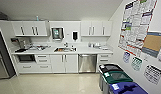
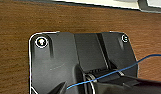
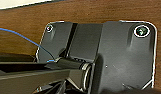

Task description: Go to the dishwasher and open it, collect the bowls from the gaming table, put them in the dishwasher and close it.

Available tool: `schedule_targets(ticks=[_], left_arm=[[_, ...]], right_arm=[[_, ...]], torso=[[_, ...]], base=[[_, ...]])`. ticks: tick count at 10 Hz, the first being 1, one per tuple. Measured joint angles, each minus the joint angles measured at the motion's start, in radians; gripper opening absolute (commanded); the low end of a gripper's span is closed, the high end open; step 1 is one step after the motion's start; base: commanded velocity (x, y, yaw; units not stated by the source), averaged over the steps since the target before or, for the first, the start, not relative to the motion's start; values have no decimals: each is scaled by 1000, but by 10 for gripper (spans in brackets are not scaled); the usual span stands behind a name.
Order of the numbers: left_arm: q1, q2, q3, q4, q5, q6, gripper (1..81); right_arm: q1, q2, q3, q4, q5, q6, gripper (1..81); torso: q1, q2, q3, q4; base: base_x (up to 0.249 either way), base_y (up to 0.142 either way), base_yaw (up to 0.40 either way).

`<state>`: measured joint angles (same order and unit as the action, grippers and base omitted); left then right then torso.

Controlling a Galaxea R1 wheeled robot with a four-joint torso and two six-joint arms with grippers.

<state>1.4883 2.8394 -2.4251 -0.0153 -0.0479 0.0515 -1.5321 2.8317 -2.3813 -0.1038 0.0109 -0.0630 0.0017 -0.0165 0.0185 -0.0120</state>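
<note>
Dishwasher (image 1: 87,63) shut; steel front faces camera.

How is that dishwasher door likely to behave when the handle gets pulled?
The dishwasher front looks like flat brushed steel, so probably stiff and fairly heavy. The bar handle runs along its top, so it likely swings downward. The smooth bar may be slippery.

We face kitchenette counter (image 1: 96,51) across open floor (image 1: 53,85). Sink (image 1: 65,49) mid-counter; dishwasher (image 1: 87,63) below counter, right of sink. Wall cabinets (image 1: 29,28) above. Fridge (image 1: 1,57) far left. Three bins (image 1: 116,79) in row along right wall, under posters (image 1: 136,22).
</note>
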Motion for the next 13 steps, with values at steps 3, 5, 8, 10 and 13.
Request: schedule_targets(ticks=[3, 5, 8, 10, 13], left_arm=[[0, 0, 0, 0, 0, 0, 811], [0, 0, 0, 0, 0, 0, 811], [0, -6, 0, 0, -1, 0, 811], [0, -5, 0, 0, 0, 0, 811], [2, -5, 0, 0, 0, 0, 811]], right_arm=[[0, 0, 0, 0, -1, 0, 811], [0, 0, 0, 0, 0, 0, 811], [0, 0, 0, 0, -1, 0, 811], [0, 0, -1, 0, -1, 0, 811], [-3, 0, -1, 0, -2, 0, 811]], torso=[[0, 0, 0, 0], [0, 0, 0, 0], [0, 0, 0, 0], [0, 0, 0, 0], [0, 0, 0, 0]], base=[[116, 0, 0], [106, 0, 0], [94, 0, 0], [83, 0, 0], [80, 0, 0]])
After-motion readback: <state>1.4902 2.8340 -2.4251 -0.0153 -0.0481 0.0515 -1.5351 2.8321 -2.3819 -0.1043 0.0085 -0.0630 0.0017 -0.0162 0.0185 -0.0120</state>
